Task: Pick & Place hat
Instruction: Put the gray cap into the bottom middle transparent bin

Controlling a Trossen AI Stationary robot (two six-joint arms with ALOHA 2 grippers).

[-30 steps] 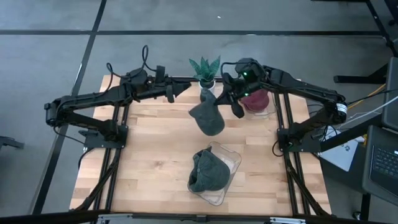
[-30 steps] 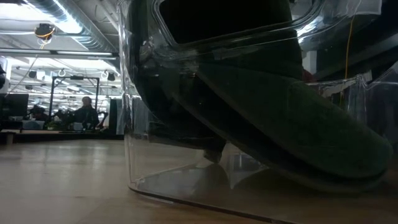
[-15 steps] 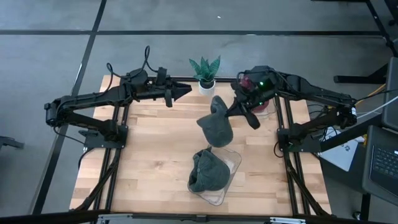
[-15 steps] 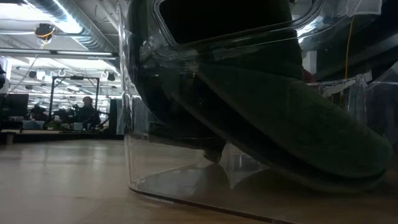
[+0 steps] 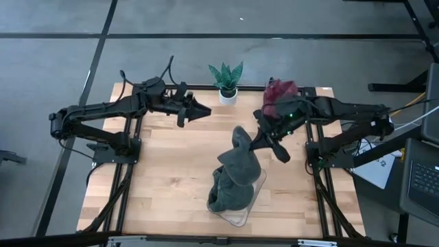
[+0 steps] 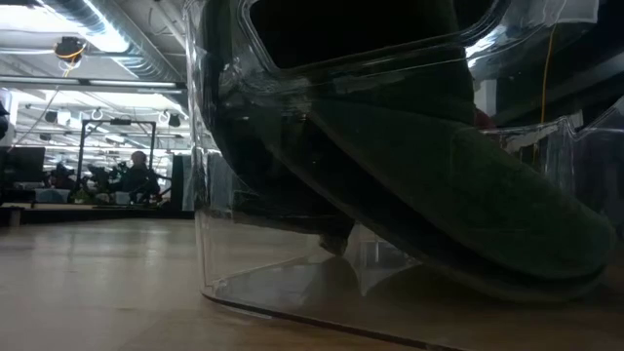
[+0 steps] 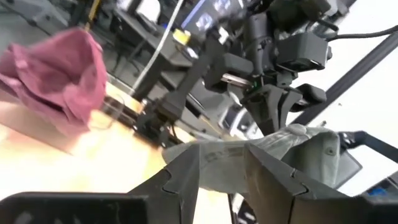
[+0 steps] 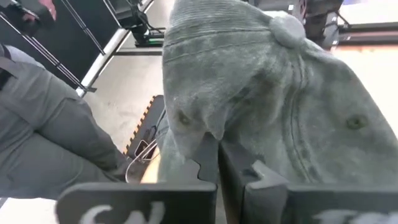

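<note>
A grey cap [image 5: 240, 161] hangs from my right gripper [image 5: 255, 142] over a clear container [image 5: 255, 180] at the table's middle near side. A darker grey-green hat [image 5: 225, 193] lies inside that container and fills the low view [image 6: 439, 195]. Whether the two hats touch, I cannot tell. In the right wrist view the cap [image 8: 280, 106] shows its top button [image 8: 286, 28] past the shut gripper [image 8: 219, 146]. My left gripper [image 5: 202, 111] waits open at the far left side, also seen in its own view [image 7: 222, 155], touching nothing. My right gripper pinches a fold of the cap's crown cloth [image 8: 208, 132] between its two fingers, at the cap's upper end [image 5: 241, 134]. The fingers come from the table's right, slanting downward. The cap hangs slack below them, lifted off the table.
A maroon hat [image 5: 280, 91] sits on a clear holder at the far right, also visible in the left wrist view [image 7: 62, 74]. A small potted plant [image 5: 226, 77] stands at the far edge. Bare wood lies left of the container [image 5: 158, 171].
My right gripper has carried the grey cap from beside the plant toward the table's near edge, ending above the clear container, staying shut on it. The cap has swung along, hanging. My left gripper has shifted a little toward the near edge.
</note>
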